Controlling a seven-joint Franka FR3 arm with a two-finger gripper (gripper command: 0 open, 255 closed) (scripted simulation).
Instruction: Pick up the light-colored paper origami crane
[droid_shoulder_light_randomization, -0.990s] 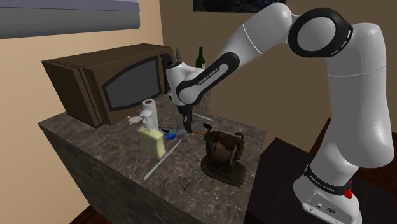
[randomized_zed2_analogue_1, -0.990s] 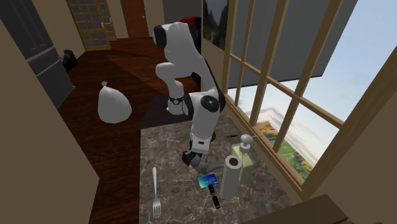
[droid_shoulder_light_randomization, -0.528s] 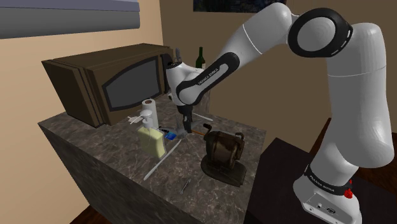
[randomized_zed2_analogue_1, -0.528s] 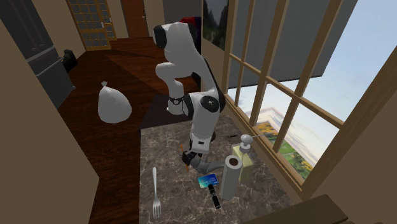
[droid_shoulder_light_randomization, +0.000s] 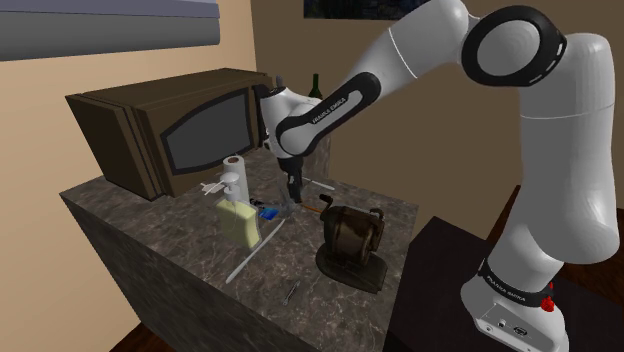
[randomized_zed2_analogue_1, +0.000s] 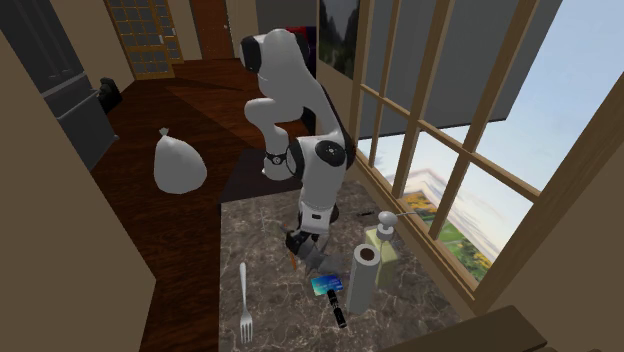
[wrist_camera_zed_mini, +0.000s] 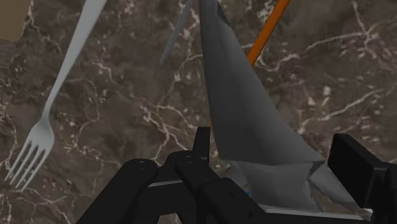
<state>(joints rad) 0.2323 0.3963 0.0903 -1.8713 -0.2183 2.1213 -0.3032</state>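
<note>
The marble counter (droid_shoulder_light_randomization: 150, 250) spreads beneath the pincer (wrist_camera_zed_mini: 273, 143), and the dark microwave (droid_shoulder_light_randomization: 170, 135) stands behind it on the far side from the stand. The white arm (droid_shoulder_light_randomization: 420, 50) reaches over and points the pincer straight down. A dark pencil sharpener (droid_shoulder_light_randomization: 350, 235) sits near the pincer on the stand's side. A paper towel roll (randomized_zed2_analogue_1: 362, 275) stands just beyond it towards the window. A fork (wrist_camera_zed_mini: 57, 83) lies on the marble, well to one side of the black fingers (wrist_camera_zed_mini: 191, 172). An orange pencil (wrist_camera_zed_mini: 267, 28) lies slantwise ahead of them.

The origami crane (wrist_camera_zed_mini: 248, 114), pale grey, sits right between the fingers, its long wing pointing away from the hand. The fingers seem clenched on its folded body, one on each flank.

The crane is judged very light and thin, easily crushed or creased. The thick folded core should take the grip best. The wing and tail tips would likely bend or slip out under pressure
</note>
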